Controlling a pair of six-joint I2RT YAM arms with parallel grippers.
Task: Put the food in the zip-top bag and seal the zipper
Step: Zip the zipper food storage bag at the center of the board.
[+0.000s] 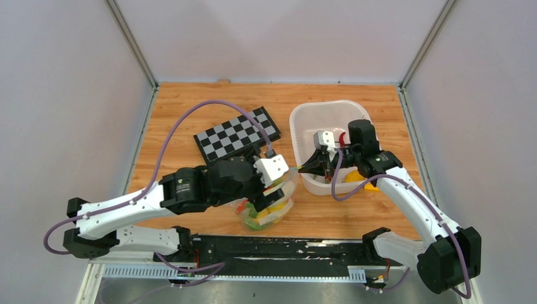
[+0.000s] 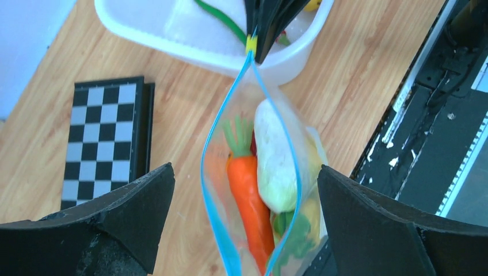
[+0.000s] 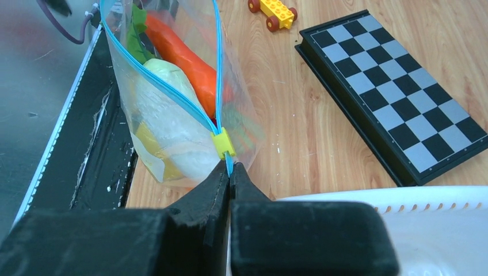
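Note:
The zip-top bag point(image 1: 269, 209) stands on the table near the front edge, its mouth gaping. Inside show pieces of the food: an orange carrot point(image 2: 247, 195), a white radish point(image 2: 276, 161) and green leaves point(image 2: 296, 238). The blue zipper point(image 2: 213, 190) runs unsealed along both lips to a yellow slider point(image 3: 223, 142). My left gripper point(image 2: 247, 195) hangs open over the mouth, one finger point(image 2: 144, 213) on each side and apart from the plastic. My right gripper point(image 3: 230, 169) is shut on the zipper's end just past the slider, holding that corner up beside the basket.
A white plastic basket point(image 1: 304, 120) stands at the right with red point(image 1: 344, 136) and yellow point(image 1: 360, 180) pieces in it. A folded chessboard point(image 1: 237, 134) lies behind the bag. A yellow toy car point(image 3: 273, 11) sits on the wood beyond the bag. A black rail point(image 1: 285, 247) borders the front edge.

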